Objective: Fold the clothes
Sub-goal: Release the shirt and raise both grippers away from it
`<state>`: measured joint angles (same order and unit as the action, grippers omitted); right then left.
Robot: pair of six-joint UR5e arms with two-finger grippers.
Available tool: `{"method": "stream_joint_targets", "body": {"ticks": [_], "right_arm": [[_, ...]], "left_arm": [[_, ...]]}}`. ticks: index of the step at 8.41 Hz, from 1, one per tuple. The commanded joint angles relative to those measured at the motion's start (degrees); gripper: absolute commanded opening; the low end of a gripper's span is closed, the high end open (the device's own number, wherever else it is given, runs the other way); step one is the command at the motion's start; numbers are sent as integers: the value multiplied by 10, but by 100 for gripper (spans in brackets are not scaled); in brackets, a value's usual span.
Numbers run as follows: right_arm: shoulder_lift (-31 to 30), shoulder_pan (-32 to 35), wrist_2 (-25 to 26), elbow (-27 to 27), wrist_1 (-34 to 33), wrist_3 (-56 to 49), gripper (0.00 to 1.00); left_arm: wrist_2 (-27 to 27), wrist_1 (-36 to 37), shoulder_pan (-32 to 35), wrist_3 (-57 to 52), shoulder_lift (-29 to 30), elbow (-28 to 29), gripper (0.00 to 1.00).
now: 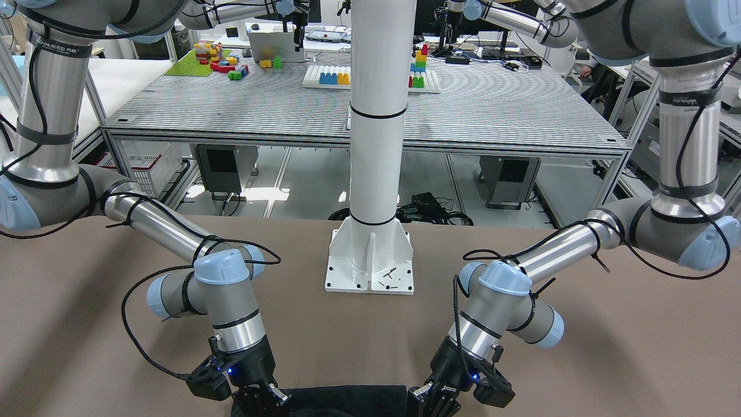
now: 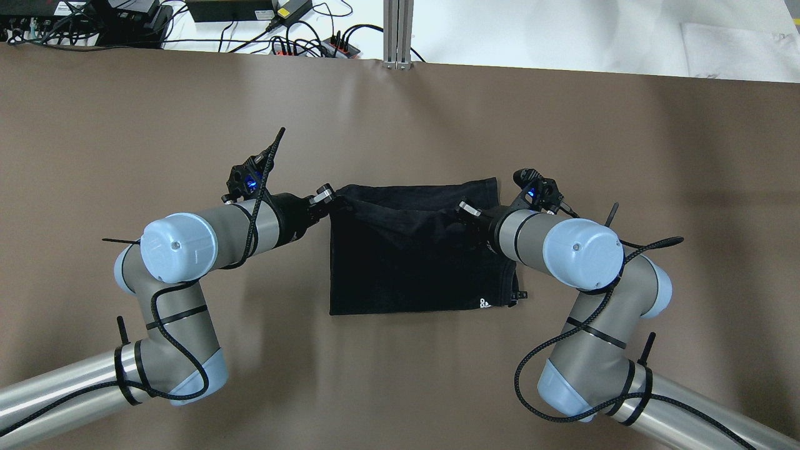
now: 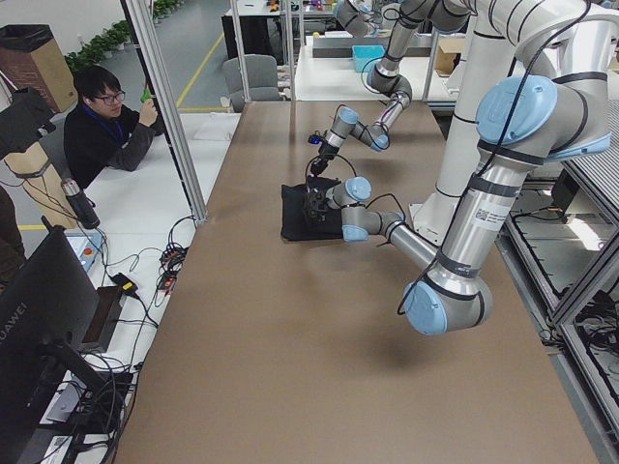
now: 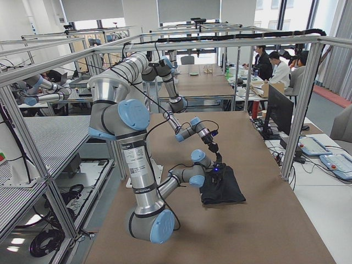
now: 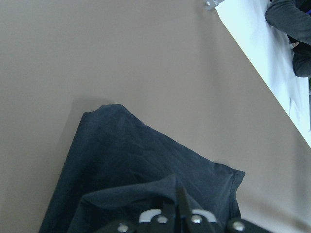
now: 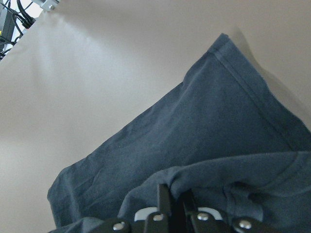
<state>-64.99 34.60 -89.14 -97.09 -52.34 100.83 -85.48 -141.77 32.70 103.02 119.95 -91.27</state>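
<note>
We see the left end effector (image 2: 332,200) pinched closed on the far left corner of a black garment (image 2: 406,269). The right end effector (image 2: 459,214) is clamped on a fold of the same cloth near its far right side. Between them the top layer is lifted and creased. The garment lies mid-way along the brown bench (image 2: 125,125), roughly rectangular, with a small white mark (image 2: 484,303) at its near right corner.
</note>
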Motion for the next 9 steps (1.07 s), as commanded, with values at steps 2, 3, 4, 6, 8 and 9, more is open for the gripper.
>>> {"method": "stream_joint_targets", "body": {"ticks": [2, 3, 4, 6, 8, 9], "right_arm": [[8, 69, -110, 4, -4, -39, 94], [11, 72, -118, 2, -5, -48, 94], [14, 71, -118, 1, -6, -47, 94], [27, 29, -115, 1, -39, -54, 94], [53, -4, -84, 1, -107, -96, 94], [53, -5, -85, 0, -127, -138, 94]], "left_arm": [[-4, 11, 39, -10, 5, -2, 95], [-47, 28, 78, -27, 5, 5, 95], [-91, 33, 110, -56, 1, 7, 95], [-106, 33, 132, -71, 0, 21, 94], [-124, 33, 146, -106, -2, 26, 95], [-126, 38, 155, -121, -2, 30, 94]]}}
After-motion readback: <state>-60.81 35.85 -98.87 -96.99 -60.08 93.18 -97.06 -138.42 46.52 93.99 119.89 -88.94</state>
